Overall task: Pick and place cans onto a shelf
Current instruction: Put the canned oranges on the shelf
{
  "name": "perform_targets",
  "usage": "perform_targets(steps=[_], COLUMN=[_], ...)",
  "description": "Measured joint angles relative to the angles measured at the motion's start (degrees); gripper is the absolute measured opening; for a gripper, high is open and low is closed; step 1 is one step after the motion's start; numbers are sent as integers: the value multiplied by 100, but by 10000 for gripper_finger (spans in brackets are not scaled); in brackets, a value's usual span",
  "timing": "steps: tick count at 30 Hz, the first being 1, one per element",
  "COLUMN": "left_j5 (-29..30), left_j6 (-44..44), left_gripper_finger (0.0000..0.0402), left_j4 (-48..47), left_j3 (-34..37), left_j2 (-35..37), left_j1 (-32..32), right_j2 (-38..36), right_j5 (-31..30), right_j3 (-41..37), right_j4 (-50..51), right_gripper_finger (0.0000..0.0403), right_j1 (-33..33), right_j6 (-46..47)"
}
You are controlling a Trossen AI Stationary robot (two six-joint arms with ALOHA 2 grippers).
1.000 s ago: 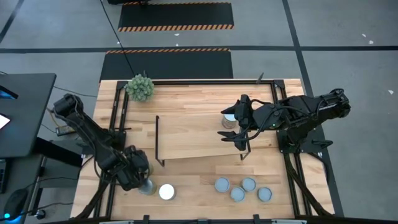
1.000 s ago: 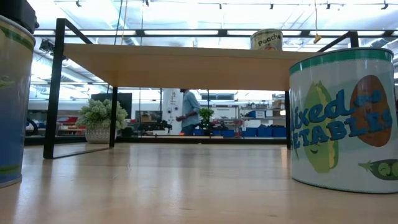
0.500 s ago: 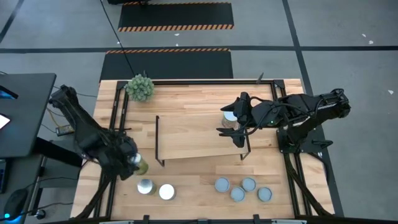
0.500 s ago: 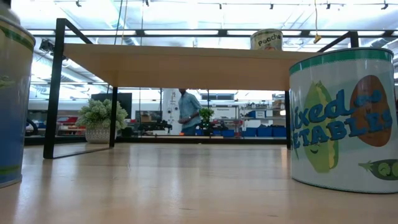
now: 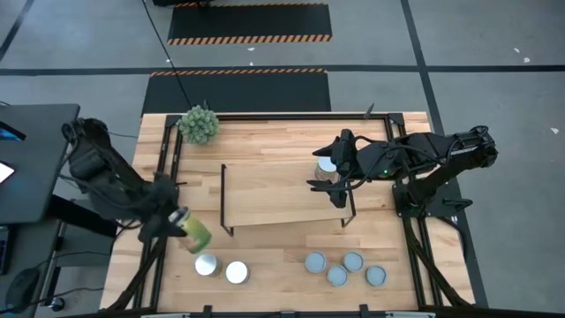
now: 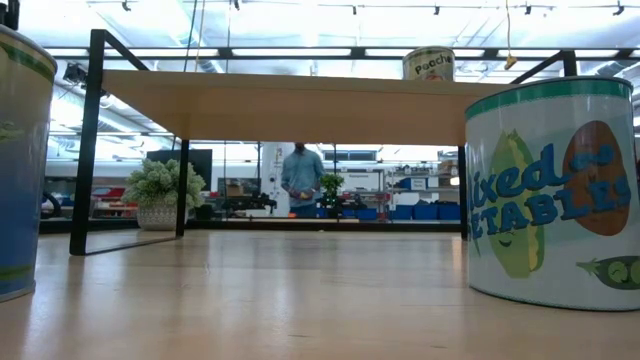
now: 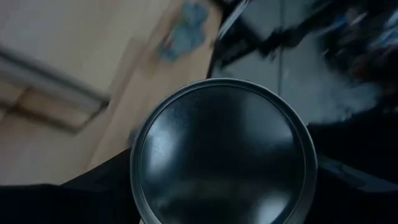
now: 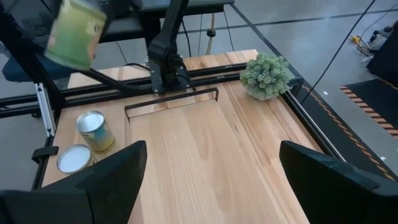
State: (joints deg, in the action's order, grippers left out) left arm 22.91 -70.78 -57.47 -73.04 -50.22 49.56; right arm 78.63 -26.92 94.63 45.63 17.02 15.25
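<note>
My left gripper (image 5: 179, 223) is shut on an olive-green can (image 5: 195, 234), held in the air above the table's near left part; the can also shows in the right wrist view (image 8: 76, 31). Its dark round end (image 7: 222, 155) fills the left wrist view. My right gripper (image 5: 341, 183) is open over the right end of the light-wood shelf (image 5: 274, 199), beside a can (image 5: 327, 167) standing on the shelf board. That can also shows in the low view (image 6: 429, 63). Two cans (image 5: 207, 264) (image 5: 236, 272) stand at the near left, and several more (image 5: 337, 275) at the near right. My left gripper pinches the green can's round side wall (image 5: 187, 226) between its two fingers, which show on either side of the can's end (image 7: 109, 180). The can is lifted clear of the table and tilted, its free end slanting toward the near right.
A spiky green plant ball (image 5: 199, 124) sits at the far left corner. Black frame rails (image 5: 163, 168) run along the table's sides. A person stands in the room far behind the table (image 6: 302, 175). Bare wood lies between the shelf and the near cans.
My left gripper has risen from the table's near left with the green can and drawn back toward the left edge. The can is now lifted clear and tipped over at a slant. The two cans next to it stay standing.
</note>
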Motion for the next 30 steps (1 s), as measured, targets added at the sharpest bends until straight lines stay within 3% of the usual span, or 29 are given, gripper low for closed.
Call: perform_targets(steps=[4, 12, 21, 30], left_j5=[377, 125, -1001, -2014], left_j6=[539, 2287, 3635, 4313], left_gripper_finger=[313, 313, 313, 313], left_j4=[476, 1037, 578, 512], left_j3=[-180, -1185, -2564, -2906], left_j2=[-117, -1030, -2332, -3170], left_j1=[-198, -1168, -2393, -3255], right_j2=[2, 2, 2, -151], right_j5=[-2, 0, -49, -364], right_j3=[0, 0, 0, 0], right_j4=[-101, -407, -378, 56], right_gripper_finger=[374, 375, 375, 375], right_j1=[0, 0, 70, 264], right_j6=[-44, -286, -284, 167])
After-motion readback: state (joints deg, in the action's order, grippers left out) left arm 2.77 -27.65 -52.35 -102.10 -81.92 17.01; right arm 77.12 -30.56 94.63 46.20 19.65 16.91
